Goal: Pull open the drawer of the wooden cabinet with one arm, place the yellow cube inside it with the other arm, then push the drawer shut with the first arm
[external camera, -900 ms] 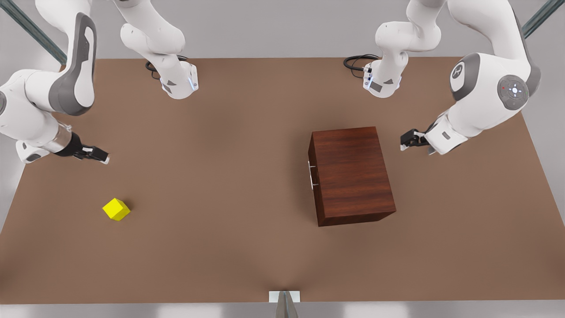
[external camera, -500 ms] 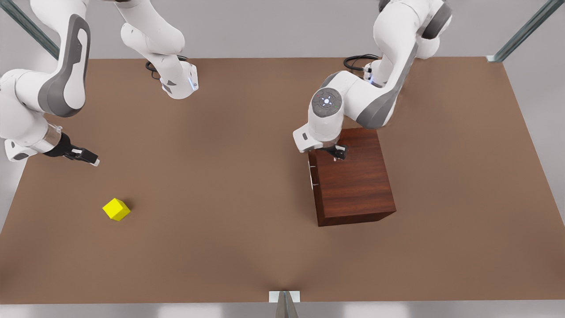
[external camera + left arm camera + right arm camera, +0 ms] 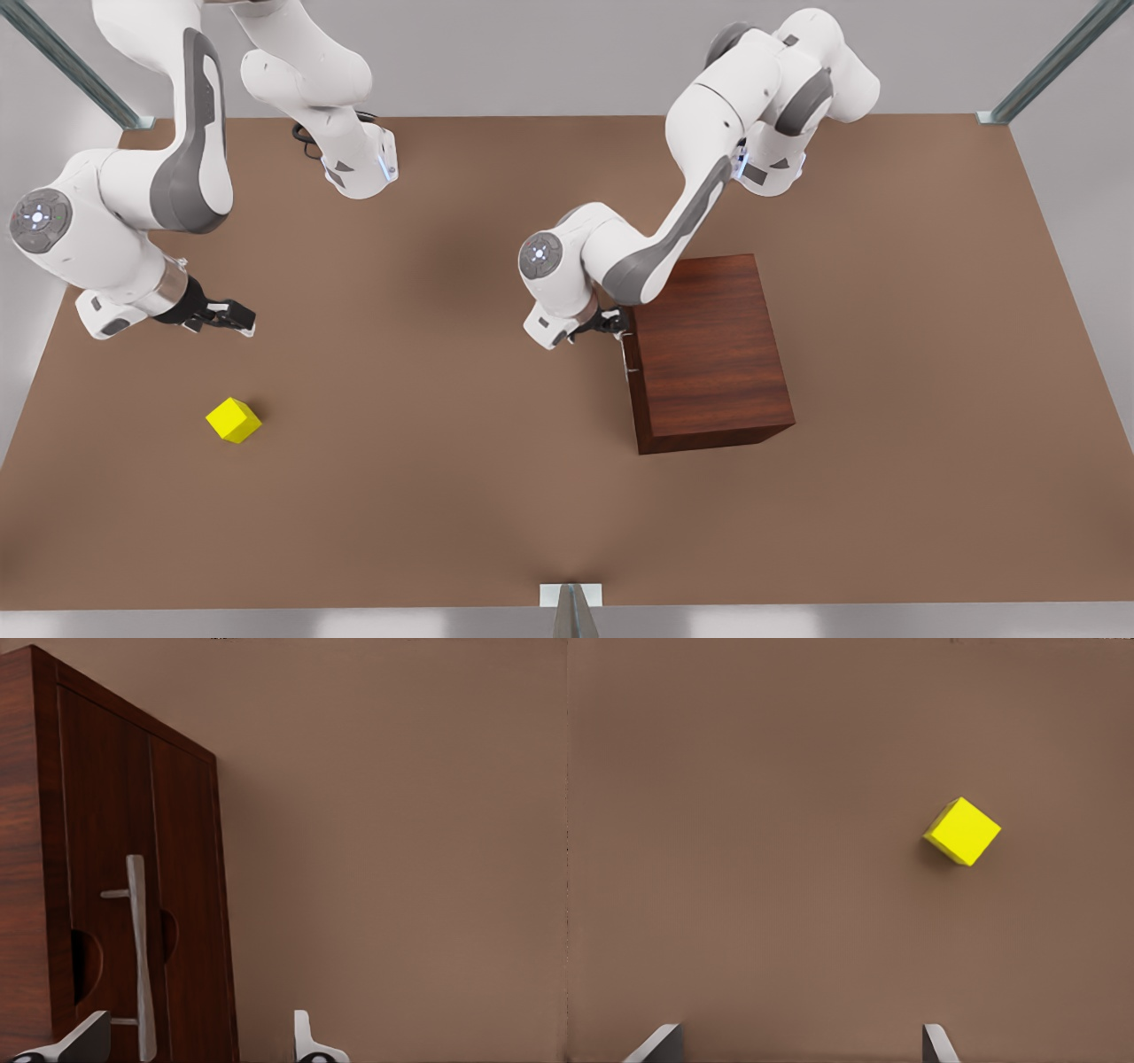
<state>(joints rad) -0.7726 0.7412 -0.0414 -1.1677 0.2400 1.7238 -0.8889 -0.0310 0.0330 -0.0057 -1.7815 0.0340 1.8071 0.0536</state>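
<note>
— Where's the left gripper (image 3: 617, 322)?

— Right at the cabinet (image 3: 709, 350) front, by the drawer (image 3: 133, 904) and its silver handle (image 3: 137, 957), jaws wide, gripping nothing.

— The drawer?

— Shut, flush with the front.

— And the cube (image 3: 234, 419)?

— On the table (image 3: 461, 478), well apart from the cabinet. The right gripper (image 3: 232, 316) hangs near it, jaws wide and empty.

2 white arms w/ grey joint panels, blue-lit round caps, black cables at bases.
</note>
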